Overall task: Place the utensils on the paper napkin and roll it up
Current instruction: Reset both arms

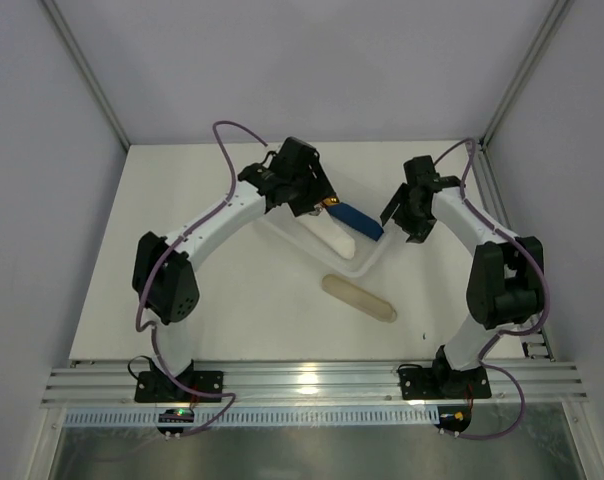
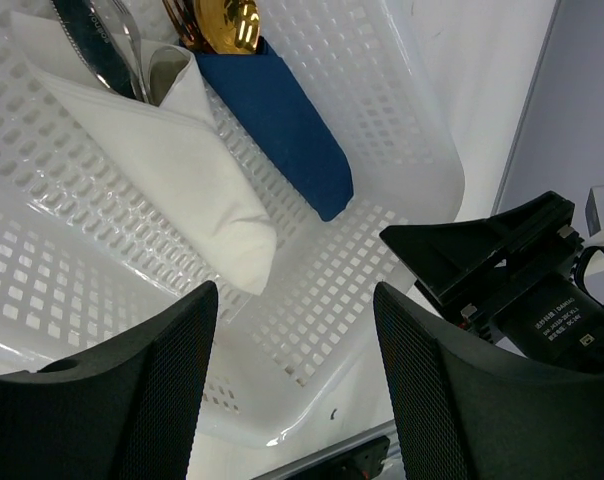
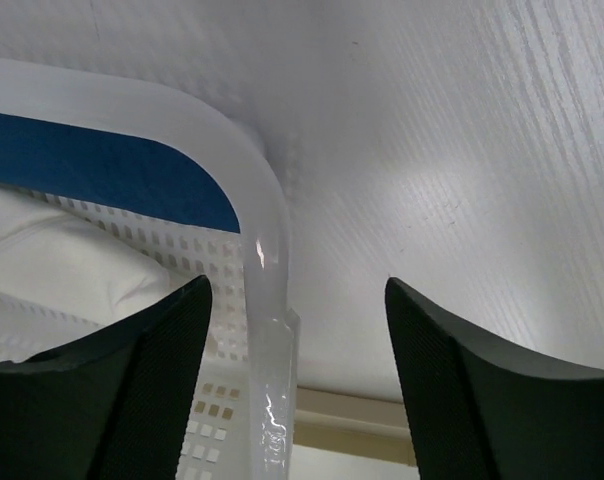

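The silver utensils [image 2: 102, 35] stick out of a white paper napkin [image 2: 172, 170] folded around them. The bundle lies in a white perforated tray [image 2: 362, 290]. In the top view the napkin bundle [image 1: 332, 235] lies mid-tray. My left gripper [image 2: 294, 300] is open and empty, hovering over the tray, above the utensil ends; it also shows in the top view [image 1: 317, 200]. My right gripper [image 3: 297, 285] is open and empty, with the tray rim [image 3: 267, 300] between its fingers; in the top view it [image 1: 400, 222] is at the tray's right end.
A blue sleeve [image 2: 282, 125] holding gold-tipped cutlery [image 2: 227, 25] lies beside the napkin in the tray, also seen in the top view [image 1: 360, 220] and the right wrist view [image 3: 102, 170]. A beige oblong sleeve [image 1: 358, 298] lies on the table in front of the tray.
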You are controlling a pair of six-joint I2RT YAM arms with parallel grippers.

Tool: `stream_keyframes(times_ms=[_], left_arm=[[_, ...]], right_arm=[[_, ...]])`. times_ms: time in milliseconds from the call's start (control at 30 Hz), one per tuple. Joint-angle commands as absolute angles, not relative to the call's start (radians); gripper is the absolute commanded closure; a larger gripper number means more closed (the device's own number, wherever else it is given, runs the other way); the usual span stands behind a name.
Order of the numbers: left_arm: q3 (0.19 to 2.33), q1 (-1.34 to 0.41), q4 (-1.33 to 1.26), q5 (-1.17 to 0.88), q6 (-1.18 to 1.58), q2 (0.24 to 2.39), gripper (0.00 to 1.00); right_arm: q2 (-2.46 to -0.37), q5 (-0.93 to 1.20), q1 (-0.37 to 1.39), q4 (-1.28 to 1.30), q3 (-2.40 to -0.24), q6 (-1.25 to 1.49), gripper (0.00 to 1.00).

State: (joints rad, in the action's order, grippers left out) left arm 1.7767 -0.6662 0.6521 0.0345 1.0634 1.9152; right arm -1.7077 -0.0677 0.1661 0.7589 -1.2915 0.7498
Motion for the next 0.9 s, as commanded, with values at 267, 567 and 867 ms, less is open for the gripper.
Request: stream_keyframes(times_ms=[267, 567, 867], left_arm=[[1.689, -0.663, 0.684, 0.04, 1.022, 1.674, 0.33], [1.243, -0.667, 0.517, 0.006, 1.095, 1.287, 0.18], [0.611, -0.669, -0.058, -0.204, 1.295, 0.888, 0.01]], right_arm=[[-1.522, -0.015, 0.163, 0.782, -1.365, 0.614, 0.0], [-1.146, 0.072, 0.207, 0.793, -1.243, 0.534, 0.01], [-0.752, 0.251, 0.224, 0.713, -0.749, 0.503, 0.01]])
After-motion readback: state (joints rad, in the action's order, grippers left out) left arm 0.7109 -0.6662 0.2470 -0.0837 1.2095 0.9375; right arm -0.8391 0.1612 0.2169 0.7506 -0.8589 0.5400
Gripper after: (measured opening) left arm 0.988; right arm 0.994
